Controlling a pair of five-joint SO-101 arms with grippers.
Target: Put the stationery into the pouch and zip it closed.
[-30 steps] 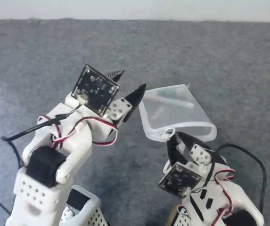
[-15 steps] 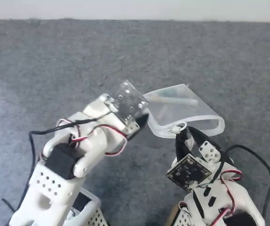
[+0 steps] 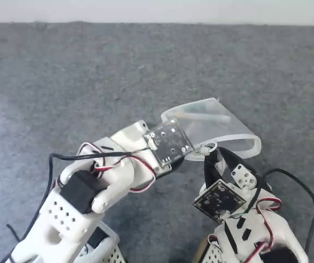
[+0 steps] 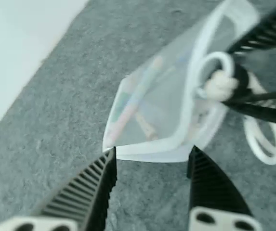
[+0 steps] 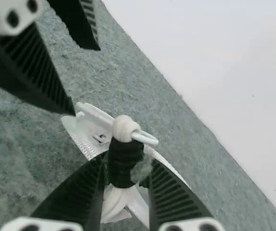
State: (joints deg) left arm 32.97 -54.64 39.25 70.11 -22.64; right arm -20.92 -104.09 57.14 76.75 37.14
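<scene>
A translucent white pouch [image 3: 217, 126] lies on the grey mat with pens [image 3: 198, 114] inside; the pens [image 4: 133, 103] show through its side. My right gripper [image 3: 210, 156] is shut on the zipper pull [image 5: 123, 161], a black tab with a cream bead [image 5: 125, 127] and a white loop [image 4: 260, 139], at the pouch's near edge. My left arm's wrist [image 3: 170, 143] hangs over the pouch's near-left corner. In the left wrist view my left gripper [image 4: 152, 154] stands open, its fingers [image 4: 92, 187] straddling the pouch's corner [image 4: 147, 154] just short of it.
The grey mat [image 3: 63, 71] stretches to a pale wall [image 3: 157, 11] at the back. Both arms' white bases [image 3: 63, 230] and their cables [image 3: 304, 197] crowd the near edge. The left arm's black fingers [image 5: 27, 62] stand close beside the right gripper.
My left arm has swung down and right, from above the mat to the pouch's near-left corner. My right gripper pulled the zipper tab up slightly, then kept still.
</scene>
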